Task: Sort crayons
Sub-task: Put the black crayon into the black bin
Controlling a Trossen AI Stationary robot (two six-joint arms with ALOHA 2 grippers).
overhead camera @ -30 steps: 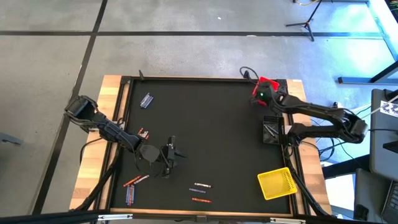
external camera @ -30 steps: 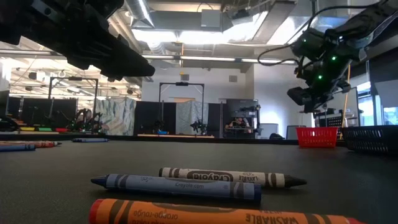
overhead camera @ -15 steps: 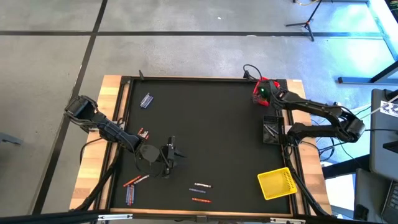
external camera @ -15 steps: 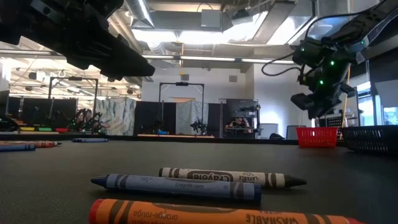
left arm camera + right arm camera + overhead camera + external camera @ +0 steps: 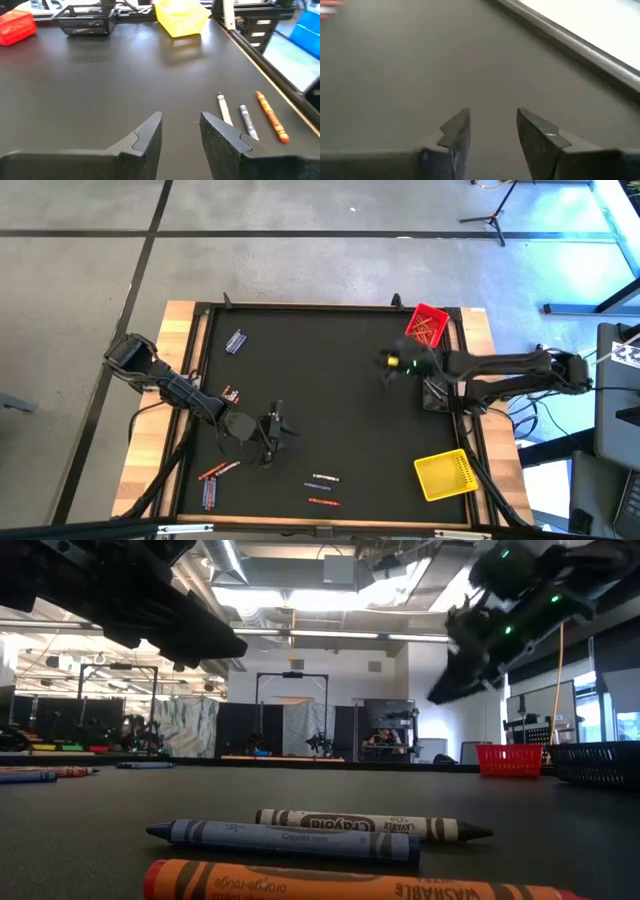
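Observation:
Crayons lie in small groups on the black mat. A grey (image 5: 224, 109), a blue (image 5: 247, 121) and an orange one (image 5: 271, 115) lie side by side near the front edge (image 5: 323, 480). Red-orange (image 5: 218, 471) and blue ones (image 5: 209, 493) lie at the front left, a few red-orange ones (image 5: 230, 395) at the left, and blue-grey ones (image 5: 236, 341) at the far left. My left gripper (image 5: 275, 430) is open and empty (image 5: 181, 117), just left of the front group. My right gripper (image 5: 387, 364) is open and empty (image 5: 492, 116) above the mat, right of its middle.
A red bin (image 5: 426, 325) with crayons in it stands at the far right corner. A black bin (image 5: 436, 392) stands at the right edge and a yellow bin (image 5: 444, 474) at the front right. A raised frame (image 5: 200, 350) borders the mat.
My right gripper has gone from above the red bin toward the table's middle, left and nearer, and has tipped as it swung. The red bin now shows uncovered in the high view. My left gripper and the crayons have kept still.

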